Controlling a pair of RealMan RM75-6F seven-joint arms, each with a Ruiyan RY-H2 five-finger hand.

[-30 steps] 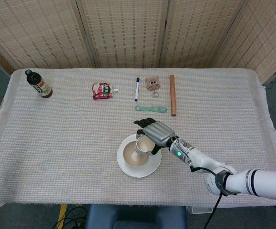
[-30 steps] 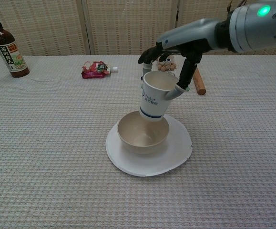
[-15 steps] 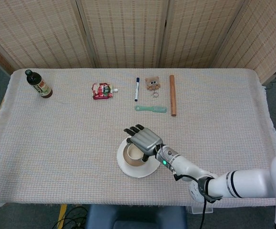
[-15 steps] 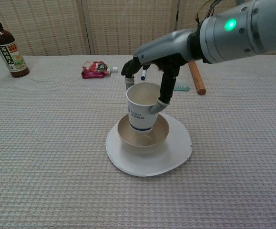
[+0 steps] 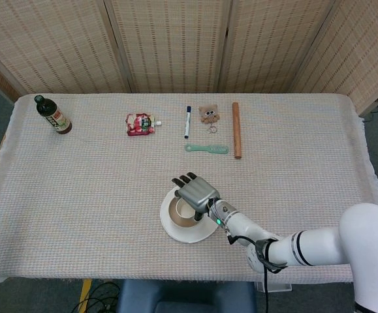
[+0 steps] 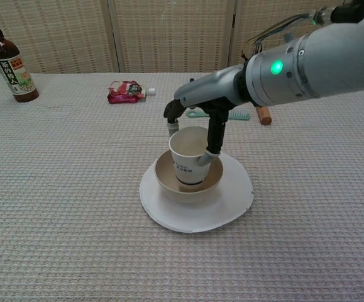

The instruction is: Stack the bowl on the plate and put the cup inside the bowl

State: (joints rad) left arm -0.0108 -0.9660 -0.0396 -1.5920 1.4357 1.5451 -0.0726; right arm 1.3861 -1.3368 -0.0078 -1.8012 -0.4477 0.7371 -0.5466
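Observation:
A white plate (image 6: pixel 232 195) (image 5: pixel 175 230) lies on the table near its front edge. On it stands a beige bowl (image 6: pixel 168 181) (image 5: pixel 173 210). A white paper cup (image 6: pixel 188 150) with a blue band stands upright inside the bowl. My right hand (image 6: pixel 197 107) (image 5: pixel 195 191) reaches over it from the right and grips the cup's rim between thumb and fingers. In the head view the hand hides only part of the cup. A fingertip of my left hand shows at the head view's left edge.
Along the far side lie a dark sauce bottle (image 5: pixel 53 115), a red snack pouch (image 5: pixel 140 124), a blue pen (image 5: pixel 187 121), a small owl toy (image 5: pixel 208 114), a green comb (image 5: pixel 207 149) and a wooden rolling pin (image 5: pixel 236 129).
My right hand has carried the cup left and down, from tilted above the bowl's right rim to upright inside the bowl.

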